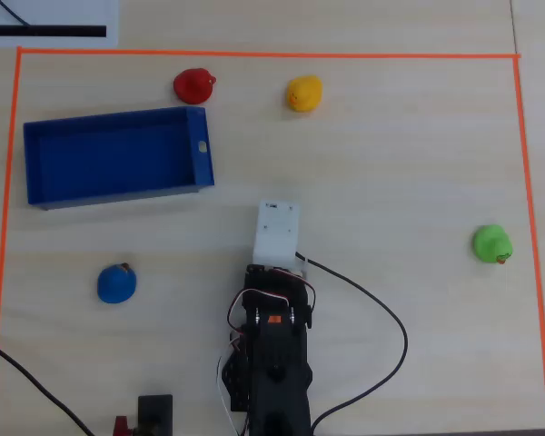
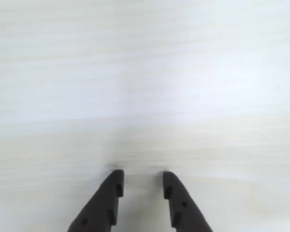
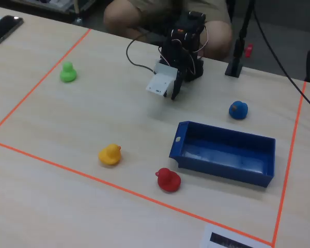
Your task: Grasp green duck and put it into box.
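Note:
The green duck (image 1: 491, 244) stands alone on the pale wooden table at the far right of the overhead view; in the fixed view it (image 3: 67, 72) is at the far left. The blue box (image 1: 203, 173) lies empty at the upper left of the overhead view and at the lower right of the fixed view (image 3: 222, 173). My gripper (image 2: 142, 176) hovers low over bare table near the arm's base, jaws a little apart with nothing between them. From above, the white wrist housing (image 1: 277, 234) hides it. It is far from both duck and box.
A red duck (image 1: 194, 85) and a yellow duck (image 1: 303, 93) stand beyond the box, and a blue duck (image 1: 116, 283) stands left of the arm. Orange tape (image 1: 254, 54) borders the work area. A black cable (image 1: 381, 318) loops right of the base.

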Robot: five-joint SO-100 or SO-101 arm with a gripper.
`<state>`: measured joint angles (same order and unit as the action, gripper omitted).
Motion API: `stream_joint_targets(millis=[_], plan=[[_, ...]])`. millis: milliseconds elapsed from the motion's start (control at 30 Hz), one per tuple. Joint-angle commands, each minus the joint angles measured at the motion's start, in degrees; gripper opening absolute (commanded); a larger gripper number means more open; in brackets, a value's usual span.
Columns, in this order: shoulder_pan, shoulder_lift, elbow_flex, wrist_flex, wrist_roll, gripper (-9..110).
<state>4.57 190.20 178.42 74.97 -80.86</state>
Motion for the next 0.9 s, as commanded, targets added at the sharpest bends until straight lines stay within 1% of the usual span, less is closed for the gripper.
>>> stream_joint_targets(millis=[0, 433, 500, 533, 567, 633, 767, 867], plan=[[1.3, -0.4, -0.1, 0.4, 3.7, 0], [1.5, -0.4, -0.1, 0.1, 4.2, 0], [4.3, -0.7, -0.4, -4.7, 3.4, 0], [7.5, -2.3, -1.8, -8.4, 1.8, 0], [10.4, -5.0, -5.0, -10.7, 0.0, 0], [15.5, -14.2, -16.6, -11.0, -2.2, 0], [26.5, -37.1, -45.4, -9.4, -3.3, 0], [35.2, -49.1, -60.6, -10.5, -4.1, 0]])
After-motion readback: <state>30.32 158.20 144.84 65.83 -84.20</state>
